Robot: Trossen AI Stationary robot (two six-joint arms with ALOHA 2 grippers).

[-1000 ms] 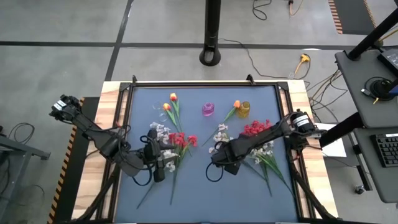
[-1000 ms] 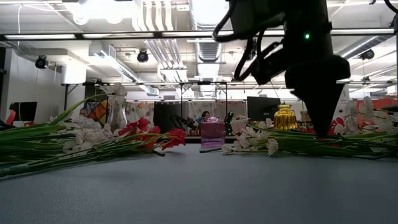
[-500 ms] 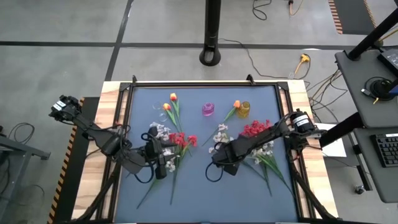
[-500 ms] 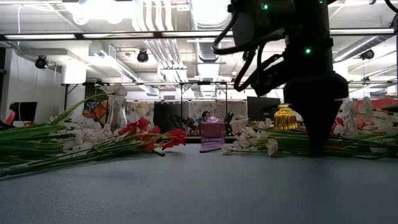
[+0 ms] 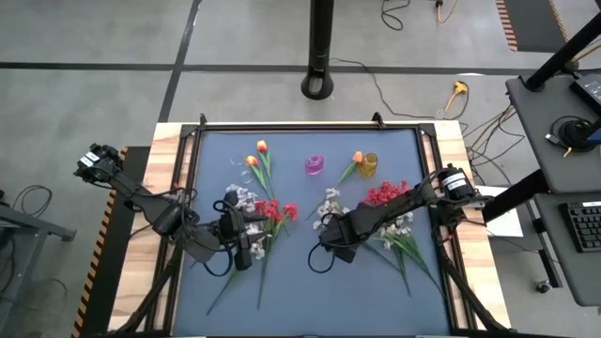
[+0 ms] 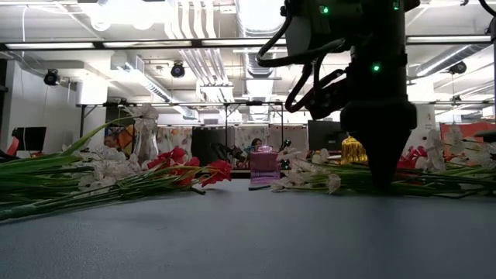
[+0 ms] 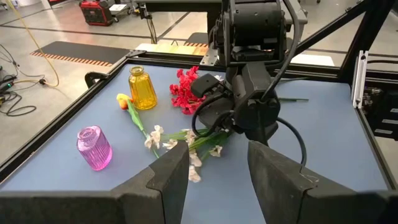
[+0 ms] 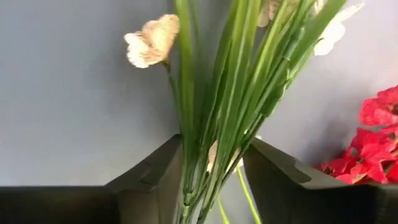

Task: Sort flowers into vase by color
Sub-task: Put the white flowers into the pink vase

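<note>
Change: Right gripper [image 5: 331,238] has sunk onto the white flower spray [image 8: 211,118] and drawn its fingers in around the stems; the spray has slid slightly.
Step in hand: grasping the white flowers for sorting.
Right gripper state: fingers hug the green stems on both sides, nearly clenched on them.
Flower place: stems between the fingers, blossoms ahead of them, red flowers [image 8: 373,137] just beside.
Next move: likely a firm squeeze, then a lift toward a vase [image 5: 314,165] beyond the gripper.
Right arm pose: reaching low across the desk [image 5: 376,291], wrist tipped down.
Left gripper [image 5: 240,246]: parted, grasping nothing, hovering near its own flower pile.
</note>
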